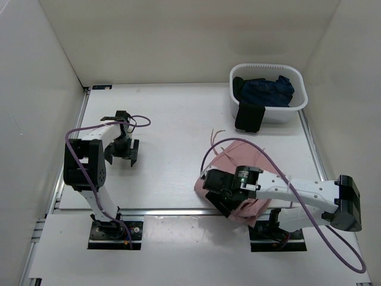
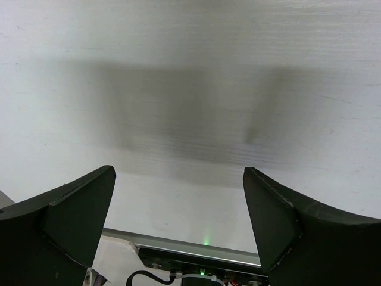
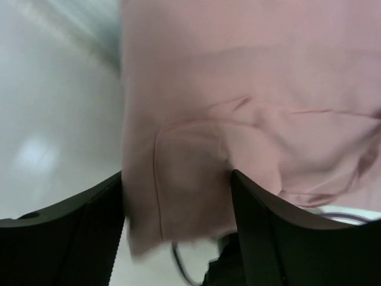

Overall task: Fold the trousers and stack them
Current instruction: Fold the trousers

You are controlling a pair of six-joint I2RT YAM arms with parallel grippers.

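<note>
Top view first: the dusty-pink thin fabric trousers (image 1: 241, 158) sit folded into a compact bundle on the near right part of the white table (image 1: 172, 119), right under the right arm's wrist. The bundle's long axis runs diagonally, from the far end where the thin pink drawstring ends (image 1: 218, 134) poke out, down toward the front rail, and the near end looks like it reaches over that rail. The right gripper (image 1: 209, 192) is down at the bundle's near-left edge, so it's clearly the closer arm. The left gripper (image 1: 122, 154) hangs over bare table well apart from the cloth. At the far right corner there's a white plastic basket (image 1: 300, 104) with a dark navy-blue garment (image 1: 268, 89) inside and a black cloth (image 1: 250, 117) draped over its rim.

Left wrist view: the left gripper (image 2: 178, 173) has its jaws wide apart, with only white table and shadow between them.

Right wrist view: the right gripper (image 3: 177, 176) also has its jaws apart, straddling a folded edge of the trousers (image 3: 250, 71). The fabric fills the gap and spreads away ahead and to the right. It looks soft and thin, with a curved seam and a few loose wrinkles, and it's probably floppy if lifted from one edge.
</note>
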